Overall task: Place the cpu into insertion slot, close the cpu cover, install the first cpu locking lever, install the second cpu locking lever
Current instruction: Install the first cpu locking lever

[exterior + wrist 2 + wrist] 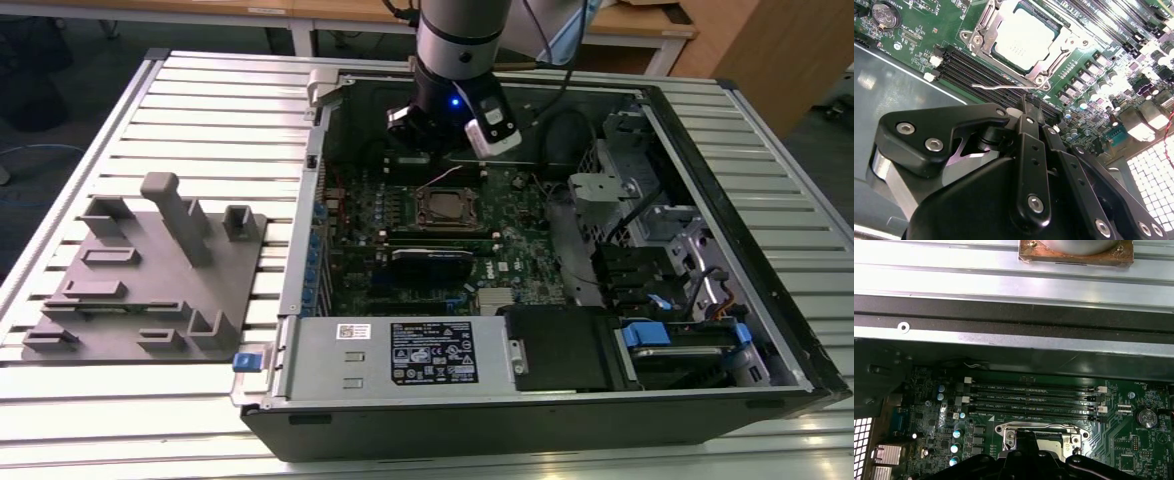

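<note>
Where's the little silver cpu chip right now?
In the second wrist view the cpu sits in the insertion slot on the green circuit board, beside the long black memory slots, just ahead of the gripper.

1. In the first wrist view, the gripper [1026, 436] hides part of the cover [1039, 428].
2. In the second wrist view, the picture's edge cuts off one cover corner.
3. The exterior view crops the arm [461, 30].
</note>
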Available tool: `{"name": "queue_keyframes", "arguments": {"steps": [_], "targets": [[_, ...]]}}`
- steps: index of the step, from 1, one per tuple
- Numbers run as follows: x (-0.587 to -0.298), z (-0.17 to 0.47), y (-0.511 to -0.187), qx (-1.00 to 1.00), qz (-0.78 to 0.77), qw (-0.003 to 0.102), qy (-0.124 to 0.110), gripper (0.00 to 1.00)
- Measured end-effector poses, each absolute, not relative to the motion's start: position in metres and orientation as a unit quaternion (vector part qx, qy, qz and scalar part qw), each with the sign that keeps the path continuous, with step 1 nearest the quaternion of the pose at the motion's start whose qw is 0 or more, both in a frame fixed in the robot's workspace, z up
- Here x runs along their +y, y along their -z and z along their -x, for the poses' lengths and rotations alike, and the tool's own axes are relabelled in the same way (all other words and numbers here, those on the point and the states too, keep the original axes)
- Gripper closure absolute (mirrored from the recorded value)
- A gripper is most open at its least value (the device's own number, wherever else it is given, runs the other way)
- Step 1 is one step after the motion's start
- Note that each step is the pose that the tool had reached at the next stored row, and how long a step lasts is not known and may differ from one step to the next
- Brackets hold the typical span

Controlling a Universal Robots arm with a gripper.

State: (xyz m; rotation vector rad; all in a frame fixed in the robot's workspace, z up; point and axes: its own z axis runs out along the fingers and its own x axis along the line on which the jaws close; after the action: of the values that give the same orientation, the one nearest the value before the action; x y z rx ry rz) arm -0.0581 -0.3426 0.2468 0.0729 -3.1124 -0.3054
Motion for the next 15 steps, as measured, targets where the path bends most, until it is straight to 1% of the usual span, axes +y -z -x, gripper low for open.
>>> {"name": "queue_keyframes", "arguments": {"steps": [9, 15], "targets": [[-0.3426, 0.0581, -0.241, -0.995, -0.023, 0.007, 0.094, 0.9], [-0.3397, 0.0581, -0.2396, -0.997, -0.017, 0.006, 0.079, 0.9]]}}
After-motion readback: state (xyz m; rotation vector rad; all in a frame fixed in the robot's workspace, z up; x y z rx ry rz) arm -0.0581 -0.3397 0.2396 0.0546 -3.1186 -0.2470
